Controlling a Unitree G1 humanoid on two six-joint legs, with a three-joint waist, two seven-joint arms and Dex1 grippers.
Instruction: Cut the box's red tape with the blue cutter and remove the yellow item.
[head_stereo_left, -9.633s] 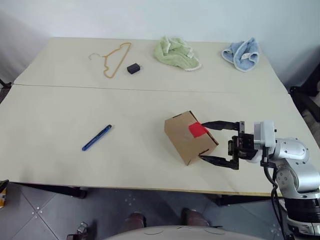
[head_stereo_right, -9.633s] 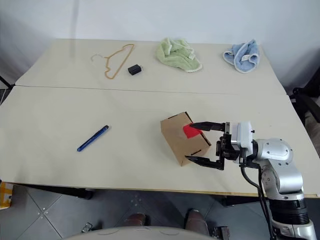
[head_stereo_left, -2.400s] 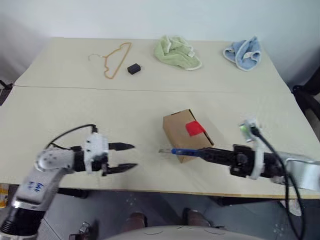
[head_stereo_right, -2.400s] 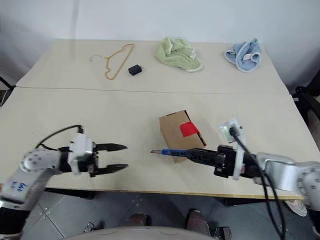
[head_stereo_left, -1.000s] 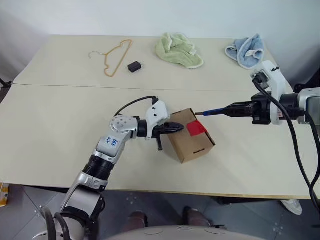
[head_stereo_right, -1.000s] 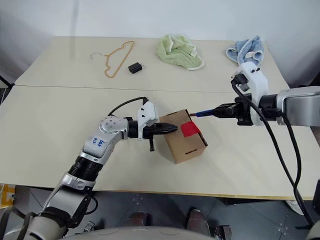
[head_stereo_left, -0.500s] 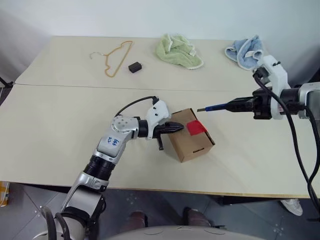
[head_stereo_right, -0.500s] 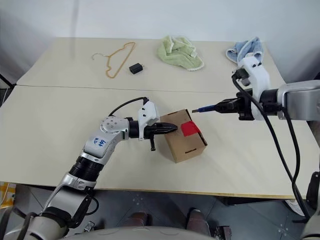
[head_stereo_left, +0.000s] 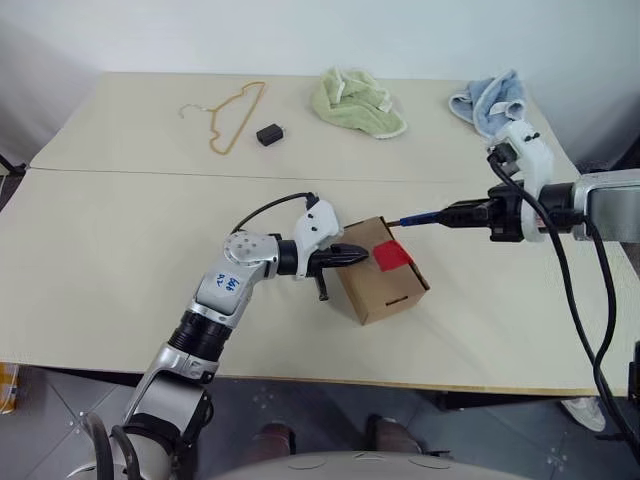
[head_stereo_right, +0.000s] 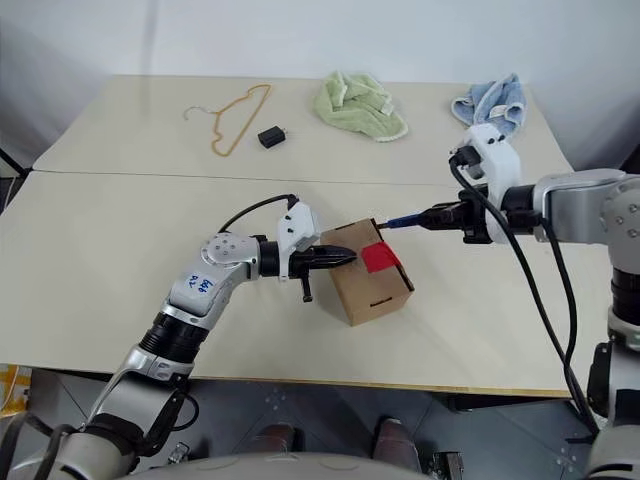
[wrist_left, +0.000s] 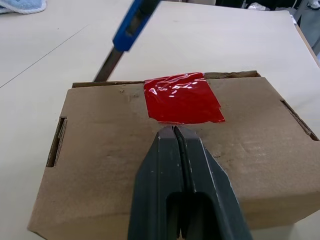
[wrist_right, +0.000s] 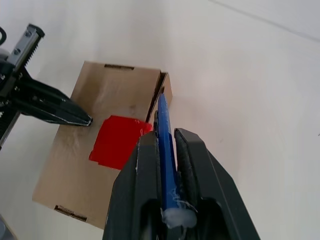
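Note:
The brown box (head_stereo_left: 383, 284) lies mid-table with the red tape (head_stereo_left: 393, 257) on its top seam. My left gripper (head_stereo_left: 360, 254) is shut, its tips pressed on the box top just short of the tape (wrist_left: 182, 98). My right gripper (head_stereo_left: 470, 214) is shut on the blue cutter (wrist_right: 165, 120), held slanting down. The cutter's dark tip (wrist_left: 106, 67) meets the box's far top edge beside the tape. The yellow item shows at the bottom-left edge of my head views.
At the back of the table (head_stereo_left: 130, 220) lie a tan wire hanger (head_stereo_left: 232, 115), a small black block (head_stereo_left: 266, 134), a green cloth (head_stereo_left: 357, 102) and a blue cloth (head_stereo_left: 487, 100). The right arm's cable hangs off the table's right side.
In the last half second my right hand has slid a little toward the box with the cutter, whose tip stays at the far edge. The left gripper has held still on the box.

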